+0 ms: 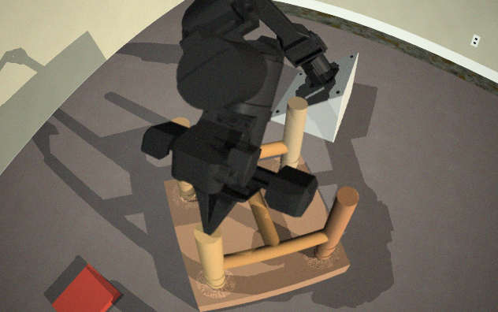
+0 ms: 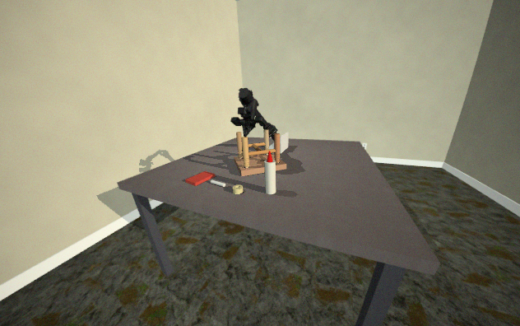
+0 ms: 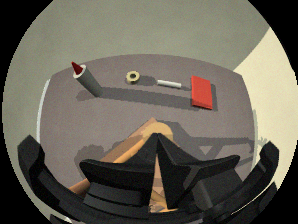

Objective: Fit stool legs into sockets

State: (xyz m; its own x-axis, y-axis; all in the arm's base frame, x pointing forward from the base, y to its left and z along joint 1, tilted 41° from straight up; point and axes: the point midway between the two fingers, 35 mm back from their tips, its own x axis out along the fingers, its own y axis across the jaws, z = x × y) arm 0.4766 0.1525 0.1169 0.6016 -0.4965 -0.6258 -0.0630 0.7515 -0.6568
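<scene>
Clenched tight with nothing inside, gripper (image 1: 209, 232) (image 2: 246, 135) (image 3: 156, 136) tip right at the top of a pale leg (image 1: 209, 256) (image 2: 246, 152) (image 3: 159, 129) on the upside-down stool seat (image 1: 272, 289) (image 2: 263, 169).

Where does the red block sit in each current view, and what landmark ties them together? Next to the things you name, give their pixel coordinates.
Top: the red block (image 1: 80, 291) (image 2: 199, 178) (image 3: 201, 92) is at the lower left, partly cut off by the bottom edge.
Exterior: left of centre, on the table's near left part.
Wrist: right of centre, upper half.
Shared landmark: the upside-down stool's seat (image 1: 276, 287) (image 2: 263, 169) (image 3: 150, 121).
</scene>
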